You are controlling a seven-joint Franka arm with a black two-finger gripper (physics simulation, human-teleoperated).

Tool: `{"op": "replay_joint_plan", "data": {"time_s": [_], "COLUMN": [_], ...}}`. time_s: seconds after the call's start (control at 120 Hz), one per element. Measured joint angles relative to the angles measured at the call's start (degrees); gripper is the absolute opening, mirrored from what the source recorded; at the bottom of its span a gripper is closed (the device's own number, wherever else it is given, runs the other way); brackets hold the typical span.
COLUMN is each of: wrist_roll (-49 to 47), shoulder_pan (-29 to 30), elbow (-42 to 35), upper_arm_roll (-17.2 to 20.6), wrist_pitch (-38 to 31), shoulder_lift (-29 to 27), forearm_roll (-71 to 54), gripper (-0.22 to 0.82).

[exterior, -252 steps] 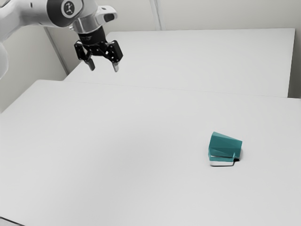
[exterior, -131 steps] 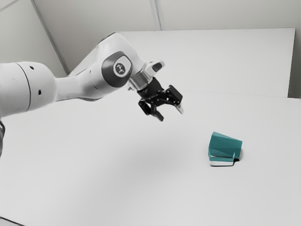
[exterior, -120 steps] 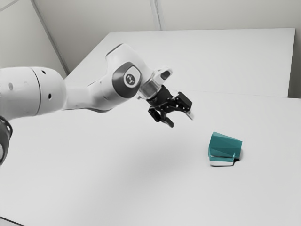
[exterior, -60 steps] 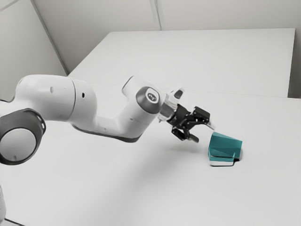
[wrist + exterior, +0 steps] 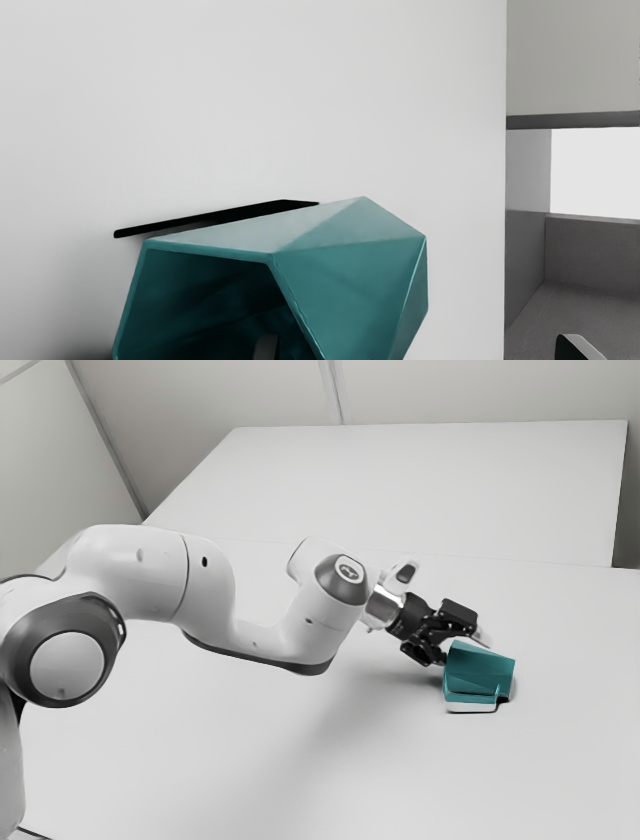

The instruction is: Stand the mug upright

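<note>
The teal faceted mug [image 5: 480,670] lies on its side on the white table, its open mouth toward the gripper. Right at its mouth end, the black gripper [image 5: 463,646] reaches in low and tilted, fingers spread. In the wrist view the mug [image 5: 345,285] shows its dark hollow inside, and the gripper [image 5: 421,346] stands open, one fingertip in front of that hollow and the other out past the mug's outer wall. Whether either finger touches the mug, I cannot tell.
The white tabletop [image 5: 300,760] extends around the mug. A thin black strip [image 5: 215,219] lies along the mug's side. Behind the table stands another white surface [image 5: 430,490]. Past the table's edge, the wrist view shows a grey recess [image 5: 590,250].
From high at the exterior view's upper left, my arm has come down and rightward to the mug, the hand tilting over on the way. The mug has not moved.
</note>
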State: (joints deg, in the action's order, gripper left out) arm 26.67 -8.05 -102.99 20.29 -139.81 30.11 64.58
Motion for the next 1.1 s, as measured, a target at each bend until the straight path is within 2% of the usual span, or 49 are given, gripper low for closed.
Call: {"op": "replay_joint_plan", "data": {"time_s": [0.1, 0.425, 0.608, 0.867, 1.1], "wrist_roll": [2.0, 6.8, 8.8, 11.0, 12.5], "shoulder_pan": [0.0, 0.2, 0.6, 0.7, 0.7], "elbow": [0.1, 1.4, 1.7, 2.6, 2.7], "upper_arm_roll": [0.1, 0.4, 0.9, 1.2, 1.2], "wrist_pitch": [0.5, 1.3, 1.4, 1.5, 1.4], "shoulder_lift": [0.7, 2.5, 2.0, 1.8, 1.1], "forearm_roll": [0.2, 0.8, 0.8, 0.4, 0.3], "gripper": [0.57, 0.32, 0.2, -0.06, -0.14]}}
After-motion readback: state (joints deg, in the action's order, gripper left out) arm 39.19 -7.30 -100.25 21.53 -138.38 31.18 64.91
